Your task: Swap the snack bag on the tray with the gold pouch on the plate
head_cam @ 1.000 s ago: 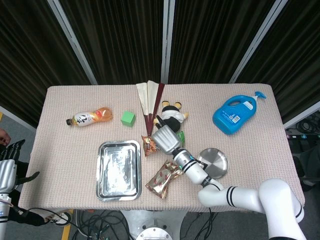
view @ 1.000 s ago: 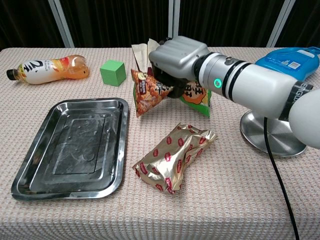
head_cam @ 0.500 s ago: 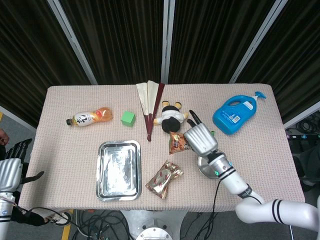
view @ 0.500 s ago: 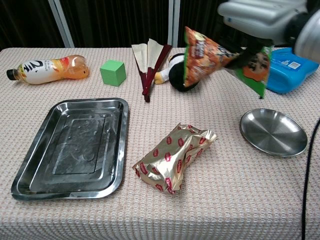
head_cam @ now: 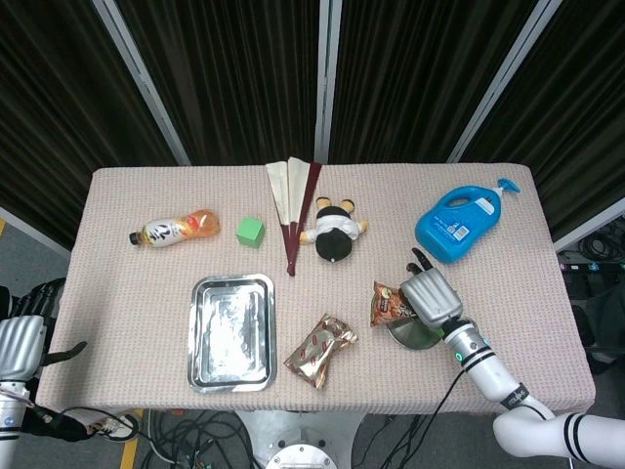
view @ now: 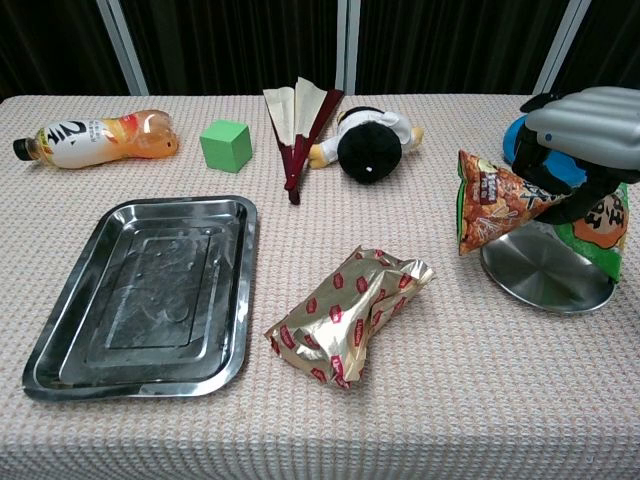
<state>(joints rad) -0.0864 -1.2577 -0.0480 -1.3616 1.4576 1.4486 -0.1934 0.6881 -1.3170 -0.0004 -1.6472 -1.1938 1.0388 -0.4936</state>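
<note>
Tabletop, right hand [view: 585, 125] holding snack bag [view: 490, 199]

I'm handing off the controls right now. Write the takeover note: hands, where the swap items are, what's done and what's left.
Right hand holds the snack bag over the plate, not yet released.
Left hand sits off the table's left edge, holding nothing.
Gold pouch lies on the cloth between tray and plate.
Done: the snack bag is out of its starting spot.
Left: set the bag on the plate, then move the pouch onto the tray.

Snack bag [view: 500, 205] held over plate [view: 545, 275]; gold pouch [view: 345, 315] beside empty tray [view: 150, 290].
</note>
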